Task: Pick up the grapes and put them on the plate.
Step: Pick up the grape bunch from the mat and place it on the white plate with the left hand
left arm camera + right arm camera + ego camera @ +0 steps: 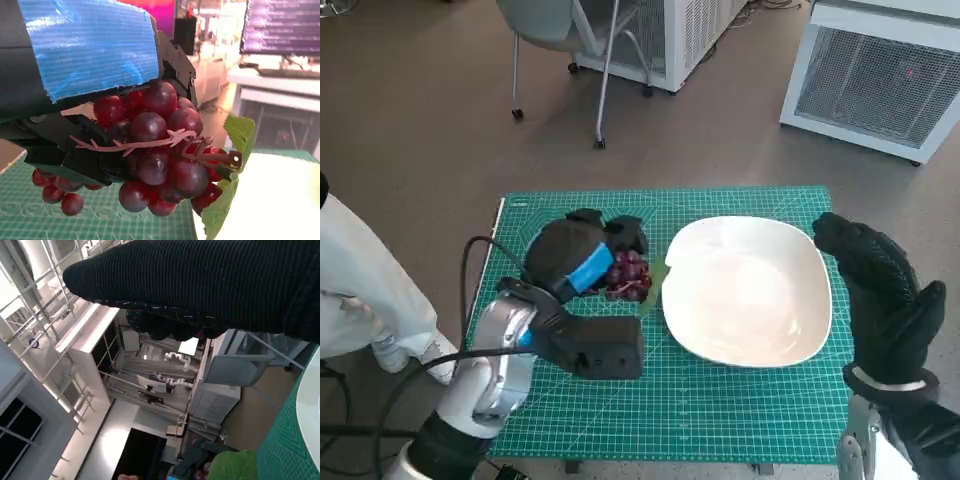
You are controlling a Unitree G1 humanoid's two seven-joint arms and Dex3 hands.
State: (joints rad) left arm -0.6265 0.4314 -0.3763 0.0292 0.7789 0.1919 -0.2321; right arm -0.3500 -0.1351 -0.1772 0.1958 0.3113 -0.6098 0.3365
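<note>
— Clearly our left hand (pixel 578 262) grips the grapes (pixel 627 275), raised just above the green mat (pixel 720 410), beside the white plate (pixel 750 290).
— And our right hand (pixel 885 300)?
— We hold nothing there; its gloved fingers are raised apart, well above the table, beside the plate's right edge. A green leaf (pixel 235 165) hangs beside the bunch.

Black left hand (pixel 582 255) with blue tape across its back, silver forearm trailing black cables; right hand (pixel 885 300) in black knitted glove.
</note>
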